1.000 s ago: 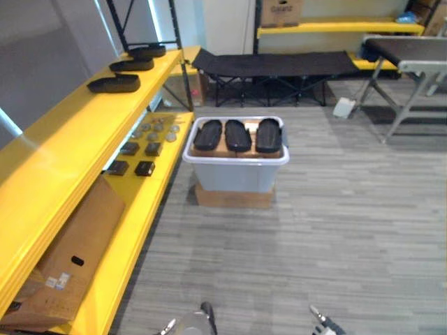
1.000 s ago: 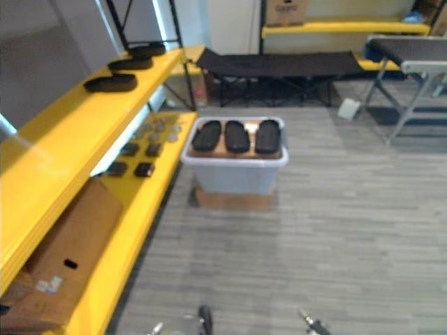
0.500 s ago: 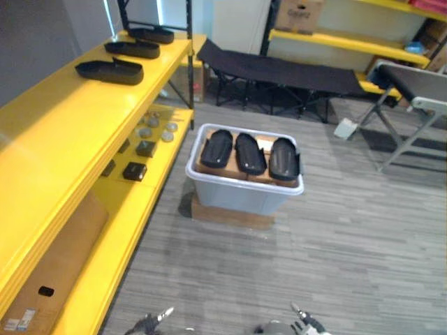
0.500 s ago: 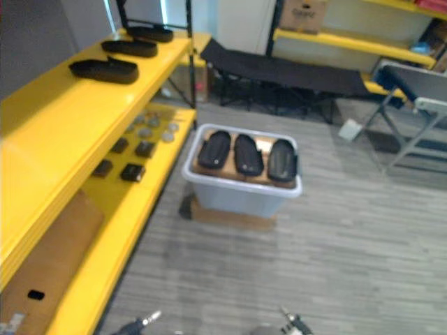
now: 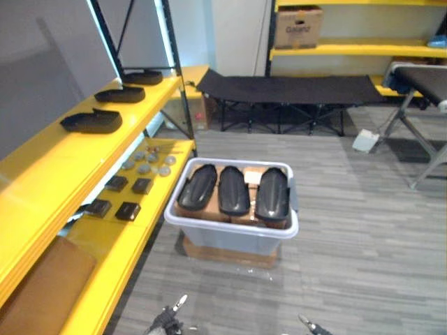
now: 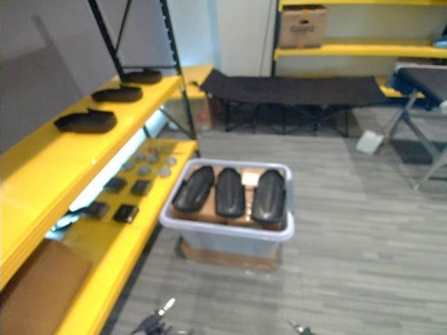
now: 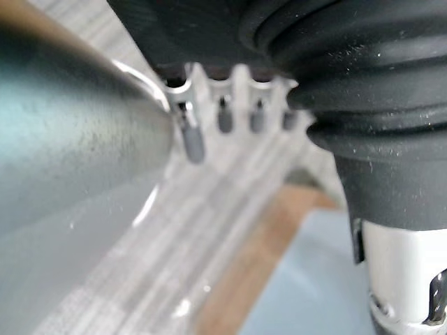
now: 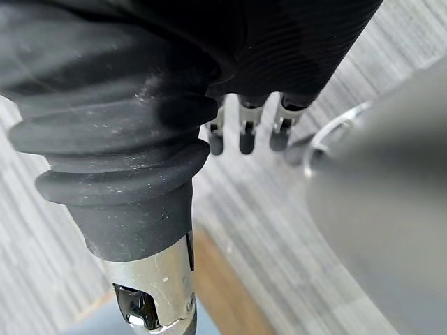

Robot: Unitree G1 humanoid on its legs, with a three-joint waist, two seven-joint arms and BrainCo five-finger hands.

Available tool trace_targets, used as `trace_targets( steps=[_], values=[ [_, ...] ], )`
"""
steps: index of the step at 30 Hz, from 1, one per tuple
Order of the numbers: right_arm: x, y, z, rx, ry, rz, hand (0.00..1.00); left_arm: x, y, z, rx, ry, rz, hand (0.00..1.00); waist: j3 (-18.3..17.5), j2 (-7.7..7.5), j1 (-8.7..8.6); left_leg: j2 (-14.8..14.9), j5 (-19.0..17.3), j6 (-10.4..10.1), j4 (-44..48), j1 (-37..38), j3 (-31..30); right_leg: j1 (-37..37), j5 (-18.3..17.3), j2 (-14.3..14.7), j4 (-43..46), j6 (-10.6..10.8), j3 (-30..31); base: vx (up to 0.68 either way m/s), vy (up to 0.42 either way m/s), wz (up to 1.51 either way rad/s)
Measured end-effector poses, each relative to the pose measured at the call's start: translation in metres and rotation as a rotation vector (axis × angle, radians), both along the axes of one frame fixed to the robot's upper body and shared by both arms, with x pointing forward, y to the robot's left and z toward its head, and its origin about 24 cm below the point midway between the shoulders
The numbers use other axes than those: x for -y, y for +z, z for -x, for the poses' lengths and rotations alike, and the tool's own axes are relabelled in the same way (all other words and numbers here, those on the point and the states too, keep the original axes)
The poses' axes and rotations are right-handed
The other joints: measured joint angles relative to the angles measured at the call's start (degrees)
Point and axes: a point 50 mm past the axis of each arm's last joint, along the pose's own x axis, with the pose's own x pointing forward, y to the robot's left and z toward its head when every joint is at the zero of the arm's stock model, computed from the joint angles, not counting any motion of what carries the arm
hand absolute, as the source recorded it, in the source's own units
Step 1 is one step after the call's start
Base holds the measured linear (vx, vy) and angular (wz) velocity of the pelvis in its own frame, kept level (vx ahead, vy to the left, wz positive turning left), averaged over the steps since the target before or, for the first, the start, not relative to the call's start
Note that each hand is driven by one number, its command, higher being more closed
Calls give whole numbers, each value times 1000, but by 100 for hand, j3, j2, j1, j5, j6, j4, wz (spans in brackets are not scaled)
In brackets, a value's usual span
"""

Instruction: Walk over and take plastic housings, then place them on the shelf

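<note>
Three black plastic housings [image 5: 233, 190] lie side by side in a pale grey bin [image 5: 230, 232] on the floor ahead. Three more black housings [image 5: 91, 122] rest in a row on the top board of the yellow shelf [image 5: 56, 167] at the left. My left hand [image 5: 167, 321] and right hand [image 5: 309, 325] hang low at the bottom edge, well short of the bin. In the wrist views the left hand's fingers [image 7: 190, 136] and the right hand's fingers [image 8: 244, 137] hang straight over the floor and hold nothing.
The bin stands on a flat brown base [image 5: 227, 252]. Small dark parts [image 5: 115, 197] and round metal discs [image 5: 147, 164] lie on the lower shelf board. A black folding cot [image 5: 286, 87] stands behind, with a cardboard box [image 5: 298, 26] above it. Grey floor lies open to the right.
The whole picture has shifted as the camera moved; the bin now looks nearer and lower in the picture. Both hands stay low at the bottom edge.
</note>
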Motion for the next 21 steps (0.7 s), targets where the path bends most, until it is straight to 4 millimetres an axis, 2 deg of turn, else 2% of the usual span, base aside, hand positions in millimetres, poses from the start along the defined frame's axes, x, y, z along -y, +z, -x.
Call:
trace_targets(
  steps=[1, 2, 4, 6, 7, 9, 11, 12, 13, 14, 15, 16, 17, 18, 19, 20, 21],
  values=[
    [1, 0, 4, -4, -6, 3, 0, -4, 0, 2, -1, 16, -6, 0, 25, -67, 50, -210, 475, 68, -325, 35, -156, 48, 1, -82, -31, 76, 32, 209, 160, 10],
    [0, -1, 10, -4, 4, 9, 0, -10, -1, 8, -18, 35, -20, 0, 10, -194, 82, -408, 696, 151, -539, 138, -182, 105, -15, -225, -81, 251, 22, 218, 171, 8],
    [-8, -1, 7, 22, 35, 11, 0, -19, 1, 7, -6, 34, -51, 0, 24, -313, 106, -532, 656, 233, -541, 165, -85, 126, 27, -356, -111, 341, 27, 185, 136, -1],
    [-23, 0, -9, 92, 155, 10, 0, -29, 3, 3, 2, 11, -100, 0, 94, -521, 151, -706, 598, 302, -588, 205, 33, 109, 69, -529, -138, 445, 88, 142, 152, -17],
    [-26, 1, -13, 112, 191, 11, 0, -30, 3, 3, 2, 6, -105, 0, 70, -558, 159, -755, 587, 322, -628, 207, 52, 79, 68, -575, -142, 474, 109, 106, 150, -7],
    [-37, 7, -30, 223, 421, 38, 0, -31, 5, 0, 16, -27, -129, 0, 36, -612, 158, -926, 619, 378, -836, 299, 52, 76, 67, -705, -161, 552, 108, 114, 138, 1],
    [-71, 24, -62, 422, 904, 93, 0, -35, 7, -6, 31, -95, -172, 0, 9, -669, 154, -1093, 670, 457, -984, 221, -12, 4, 96, -816, -219, 640, -7, 72, 97, 16],
    [-83, 32, -71, 499, 1036, 115, 0, -34, 8, -9, 37, -116, -179, 0, 2, -679, 155, -1121, 685, 480, -985, 147, -56, -45, 111, -820, -226, 664, -37, 53, 73, 32],
    [-108, 53, -91, 673, 1249, 148, 0, -33, 9, -14, 50, -156, -189, 0, 4, -709, 168, -1143, 704, 510, -969, -17, -129, -149, 151, -835, -225, 703, -124, 26, 40, 37],
    [-135, 79, -109, 854, 1373, 171, 0, -34, 11, -20, 60, -191, -201, 0, 26, -759, 217, -1136, 712, 522, -946, -147, -223, -224, 214, -812, -224, 699, -207, 16, 26, 37],
    [-146, 93, -117, 939, 1397, 184, 0, -34, 12, -22, 66, -206, -205, 0, 35, -777, 235, -1118, 718, 530, -944, -191, -265, -247, 260, -791, -226, 692, -221, 8, 22, 24],
    [-163, 123, -132, 1106, 1410, 215, 0, -34, 13, -25, 81, -215, -210, 0, 48, -802, 302, -1058, 731, 546, -960, -222, -281, -303, 404, -724, -226, 653, -246, 12, 40, 5],
    [-174, 155, -146, 1259, 1338, 249, 0, -35, 14, -27, 94, -220, -219, 0, 53, -807, 389, -983, 732, 547, -963, -214, -262, -321, 585, -646, -241, 597, -232, 8, 49, -3],
    [-175, 170, -154, 1318, 1277, 266, 0, -35, 14, -26, 95, -224, -223, 0, 53, -809, 395, -958, 733, 549, -962, -205, -263, -322, 668, -618, -257, 554, -221, -3, 82, -7],
    [-167, 196, -171, 1400, 1136, 316, 0, -37, 14, -25, 98, -233, -233, 0, 47, -823, 394, -951, 743, 565, -959, -200, -252, -324, 803, -609, -285, 547, -186, -13, 104, -3],
    [-148, 216, -189, 1434, 947, 381, 0, -40, 15, -25, 110, -248, -247, 0, 78, -826, 393, -989, 756, 585, -958, -199, -232, -328, 879, -638, -307, 531, -170, -20, 113, -4],
    [-136, 224, -198, 1435, 849, 412, 0, -41, 16, -25, 115, -258, -253, 0, 89, -842, 392, -1005, 761, 593, -954, -199, -217, -331, 913, -654, -317, 527, -167, -37, 112, -10]
  ],
)
